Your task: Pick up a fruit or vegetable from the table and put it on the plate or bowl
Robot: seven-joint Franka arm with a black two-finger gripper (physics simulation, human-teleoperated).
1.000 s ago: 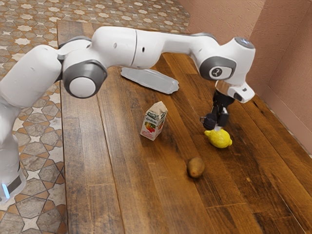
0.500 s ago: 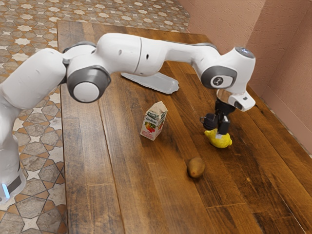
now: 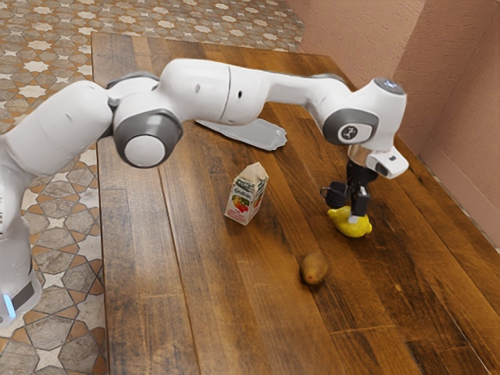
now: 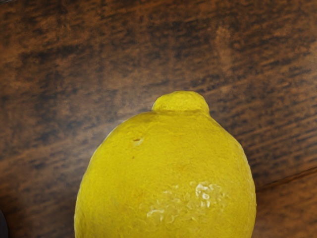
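A white Franka arm [image 3: 234,86] reaches in from the exterior view's left across a dark plank desk [image 3: 195,305]. The job is to move a piece of produce onto a dish. A pale, flat plate [image 3: 244,130] lies at the back of the desk under the arm's forearm, with nothing seen on it. Just in front of it stands a small juice carton [image 3: 247,194]. It carries a fruit picture in red and green, and the wording above the picture is too blurred to read. Toward the exterior view's right and nearer the front edge, a brown kiwi [image 3: 314,268] rests alone. Further right, the black pincer [image 3: 355,212] is set low over a yellow lemon [image 3: 349,226], which sits on the desk well apart from the plate. Whether the pincer has closed on the fruit or merely brackets it cannot be told. The wrist view shows the lemon [image 4: 168,173] directly beneath the hand, stem nub clear against the wood. By these signs the grasp is the step in hand and no lift has begun. The next move would call for a firm hold on the rounded, pebbled skin. After that comes a straight rise and a carry back toward the plate, passing clear of the carton.
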